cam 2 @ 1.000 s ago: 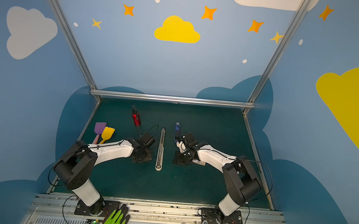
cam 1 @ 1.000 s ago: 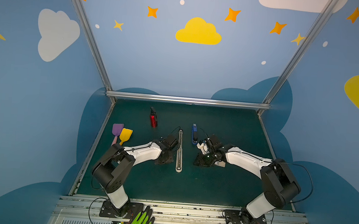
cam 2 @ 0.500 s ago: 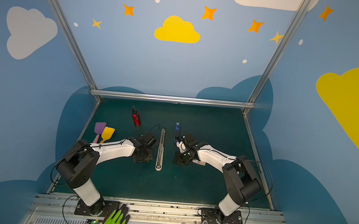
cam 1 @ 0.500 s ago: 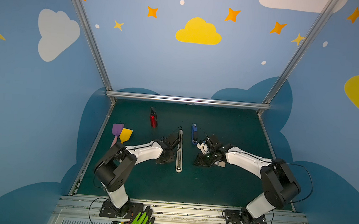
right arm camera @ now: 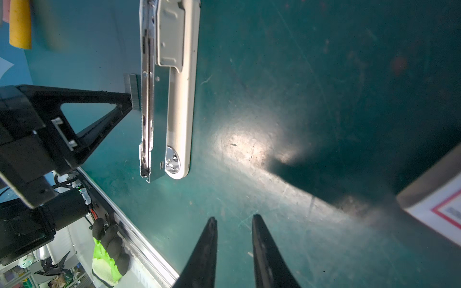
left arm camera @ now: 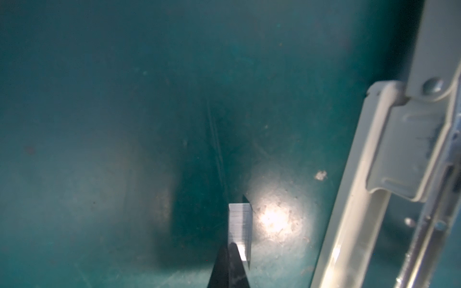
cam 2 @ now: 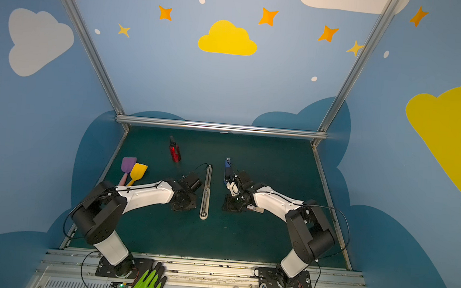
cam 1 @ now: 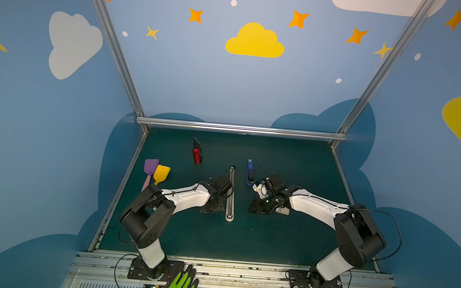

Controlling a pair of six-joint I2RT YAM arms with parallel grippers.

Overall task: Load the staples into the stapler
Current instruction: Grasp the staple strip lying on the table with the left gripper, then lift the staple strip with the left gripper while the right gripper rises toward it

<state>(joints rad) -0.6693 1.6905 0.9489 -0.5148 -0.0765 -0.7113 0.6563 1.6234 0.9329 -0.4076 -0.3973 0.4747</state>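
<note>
The stapler (cam 1: pixel 230 195) (cam 2: pixel 205 193) lies opened out flat in the middle of the green mat, its white arm and metal channel (right arm camera: pixel 147 99) side by side. My left gripper (left arm camera: pixel 233 245) (cam 1: pixel 217 205) is shut on a short grey strip of staples (left arm camera: pixel 239 224) (right arm camera: pixel 132 89), held just left of the stapler's channel (left arm camera: pixel 389 174), low over the mat. My right gripper (right arm camera: pixel 233 219) (cam 1: pixel 255 208) stands open with nothing between its fingers, right of the stapler. The white, red-labelled staples box (right arm camera: pixel 439 199) (cam 1: pixel 281 210) lies on the mat beside it.
A red bottle (cam 1: pixel 197 154) stands at the back left. A blue tool (cam 1: pixel 249 171) lies behind the right gripper. Purple (cam 1: pixel 150 169) and yellow (cam 1: pixel 161 173) spatulas lie at the left edge. Gloves (cam 1: pixel 181 287) rest on the front rail.
My left gripper has closed on the staple strip and shifted slightly right towards the stapler. The right arm has stayed put.
</note>
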